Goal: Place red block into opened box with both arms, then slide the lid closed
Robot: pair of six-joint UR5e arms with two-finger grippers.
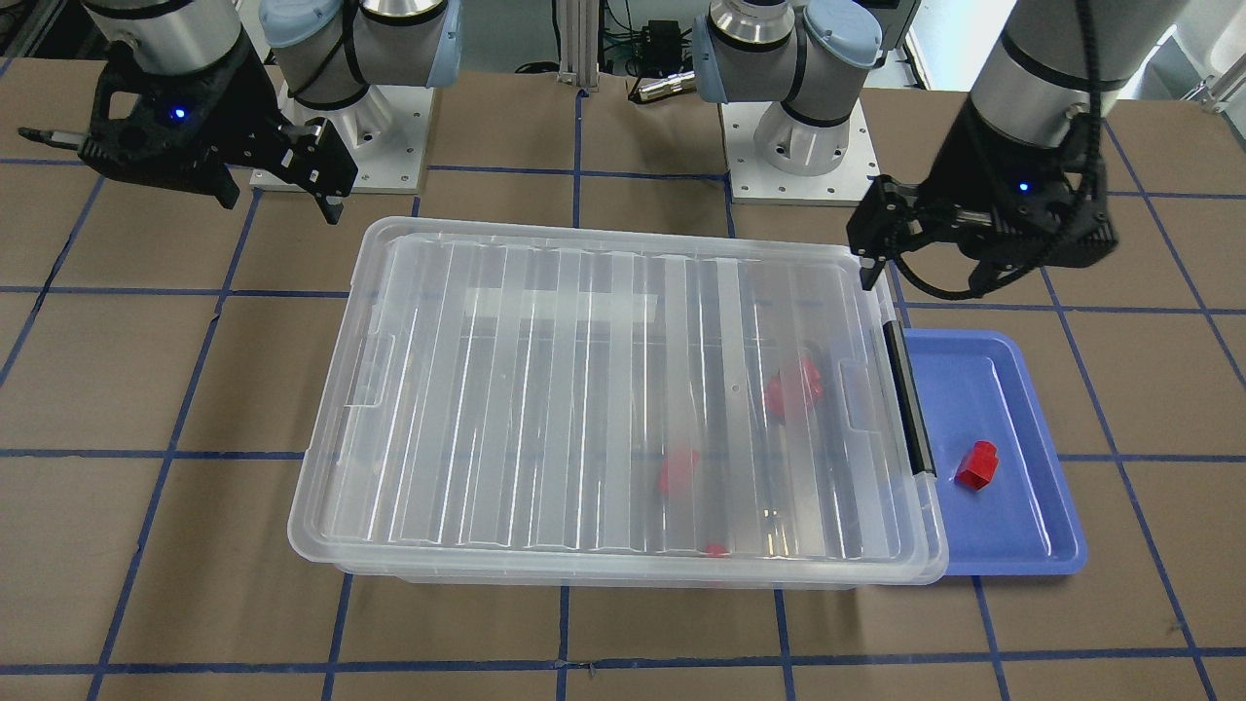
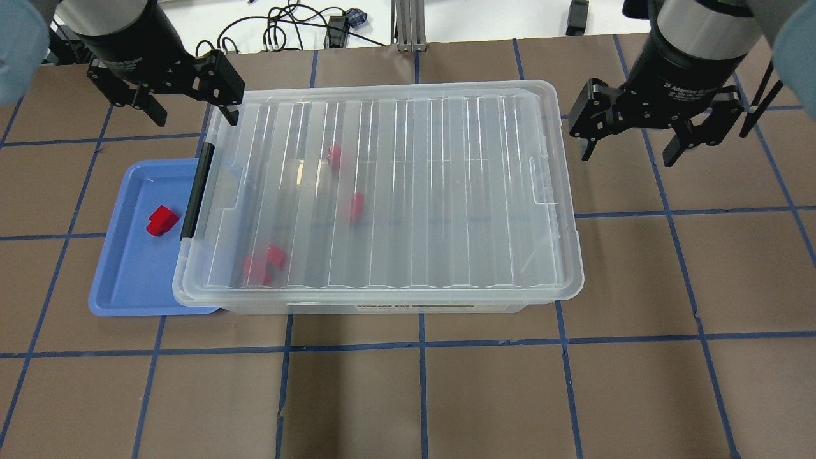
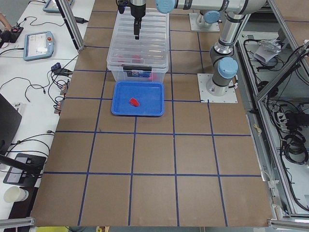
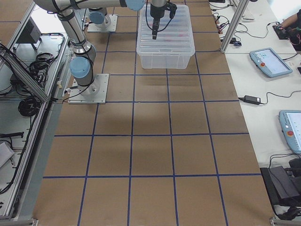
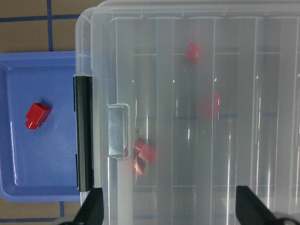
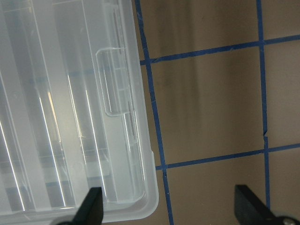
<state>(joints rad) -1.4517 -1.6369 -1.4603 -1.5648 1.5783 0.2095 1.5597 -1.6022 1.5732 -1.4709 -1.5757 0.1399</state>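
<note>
**Lid Laid Over Box, One Red Block Left on the Tray**

A large shallow clear plastic box [image 2: 408,307] is seen at the centre of the overhead view, on the brown surface [image 2: 408,395] marked with blue tape lines. It is covered almost wholly by a ribbed clear plastic lid [image 2: 446,191]. The black bar handle [image 2: 196,191] is left exposed at the box's left-hand short end. Further red blocks [image 2: 264,264] are made out dimly through the lid, inside the box.

A small bright red plastic block [image 2: 161,220] is found at the left of the frame, on a blue plastic tray [image 2: 127,280] that is partly tucked under the handle end.

The left gripper [image 2: 193,115] is held at the upper left, above the box's handle-end corner, fingers spread and nothing held. The right gripper [image 2: 628,153] is held at the upper right, apart from the lid's edge, likewise spread and holding nothing.
</note>
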